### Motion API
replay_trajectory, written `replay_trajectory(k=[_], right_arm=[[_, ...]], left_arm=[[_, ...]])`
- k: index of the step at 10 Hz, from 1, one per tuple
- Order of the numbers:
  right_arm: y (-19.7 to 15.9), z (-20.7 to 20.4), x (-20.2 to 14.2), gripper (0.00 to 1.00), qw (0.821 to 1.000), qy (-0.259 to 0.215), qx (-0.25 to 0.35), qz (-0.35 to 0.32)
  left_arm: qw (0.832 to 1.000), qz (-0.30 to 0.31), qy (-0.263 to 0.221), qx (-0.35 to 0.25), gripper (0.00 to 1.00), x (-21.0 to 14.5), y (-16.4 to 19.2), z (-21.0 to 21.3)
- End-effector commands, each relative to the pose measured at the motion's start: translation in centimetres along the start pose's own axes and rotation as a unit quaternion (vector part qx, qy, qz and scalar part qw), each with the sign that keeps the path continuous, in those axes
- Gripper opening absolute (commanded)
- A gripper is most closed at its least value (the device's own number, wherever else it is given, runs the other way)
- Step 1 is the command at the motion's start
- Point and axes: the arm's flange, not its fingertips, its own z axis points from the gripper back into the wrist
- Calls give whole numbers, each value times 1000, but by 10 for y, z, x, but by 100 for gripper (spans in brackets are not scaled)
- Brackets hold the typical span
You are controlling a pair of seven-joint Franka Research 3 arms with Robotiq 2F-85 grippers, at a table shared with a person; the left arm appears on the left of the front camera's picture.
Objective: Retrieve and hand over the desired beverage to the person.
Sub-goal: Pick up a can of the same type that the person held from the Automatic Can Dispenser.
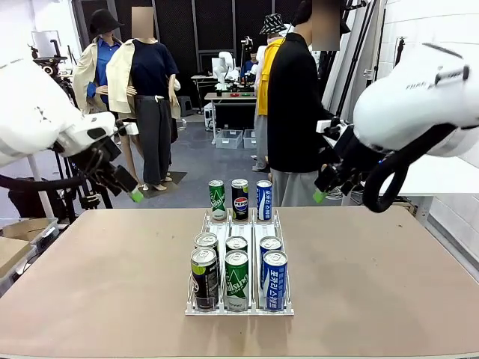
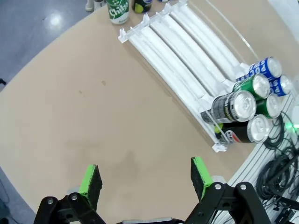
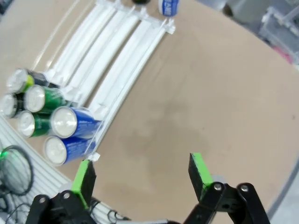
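Several drink cans fill the near end of a white three-lane rack [image 1: 258,224]: a black and lime can [image 1: 204,278], a green can [image 1: 236,280] and a blue can [image 1: 274,280] in front, with a second row behind. A green can [image 1: 217,199], a Pepsi can [image 1: 239,199] and another blue can [image 1: 263,199] stand at the rack's far end. The person [image 1: 296,105], in a black jacket, stands at the table's far side. My left gripper [image 1: 129,188] [image 2: 145,176] hovers open above the table's left. My right gripper [image 1: 323,191] [image 3: 141,175] hovers open at the right. Both hold nothing.
The brown table [image 1: 105,284] has free room on both sides of the rack. Its left edge curves past in the left wrist view, with grey floor [image 2: 28,42] beyond. Cables [image 2: 280,168] lie off the near edge.
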Motion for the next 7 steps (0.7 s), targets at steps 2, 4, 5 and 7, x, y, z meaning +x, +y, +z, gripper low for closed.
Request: replay_trajectory(k=[2,4,5,7], right_arm=[[-32,28,-7,100,995,-26,95,-7],[-55,64,-29,100,987,-85,135,-27],[-58,82,-41,100,980,-112,162,-22],[-69,113,-62,100,960,-170,219,-28]], left_arm=[[994,13,-26,-102,100,-3,32,8],[976,82,-80,-187,100,-27,85,24],[963,126,-108,-212,100,-39,107,30],[942,170,-146,-252,100,-59,142,45]])
